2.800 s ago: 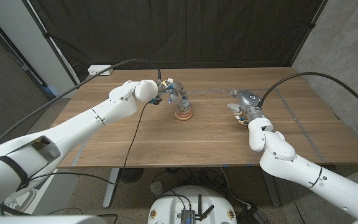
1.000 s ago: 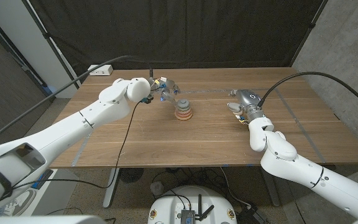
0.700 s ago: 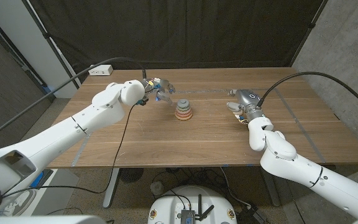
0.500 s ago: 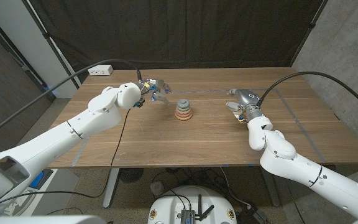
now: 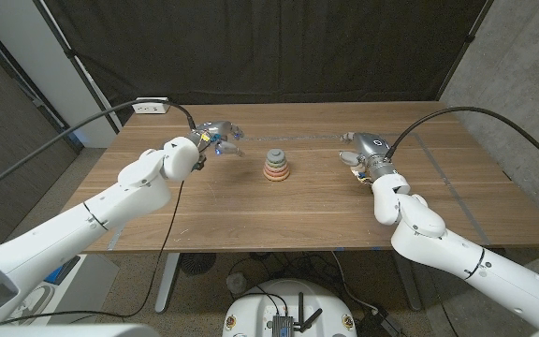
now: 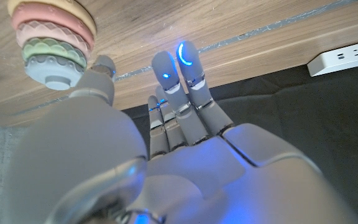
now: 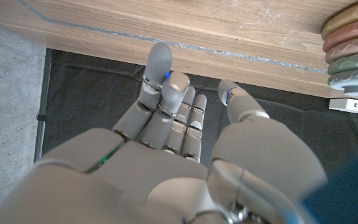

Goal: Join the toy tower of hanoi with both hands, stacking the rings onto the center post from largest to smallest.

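We see the ring tower (image 5: 275,166) stacked on the tabletop (image 5: 251,206). Our left hand (image 5: 215,133) and right hand (image 5: 358,152) flank it, fingers apart, holding nothing

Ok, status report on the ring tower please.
Left hand open, clear of tower. Right hand open, apart. Ring tower stacked, grey ring topmost. Nothing obstructing.

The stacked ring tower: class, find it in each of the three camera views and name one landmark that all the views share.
Head view: the ring tower stands mid-table, between the two hands.
Left wrist view: it is in the upper left corner, beyond the left hand.
Right wrist view: it is cut off at the upper right edge, beyond the right hand.
Shared landmark: the wooden table.
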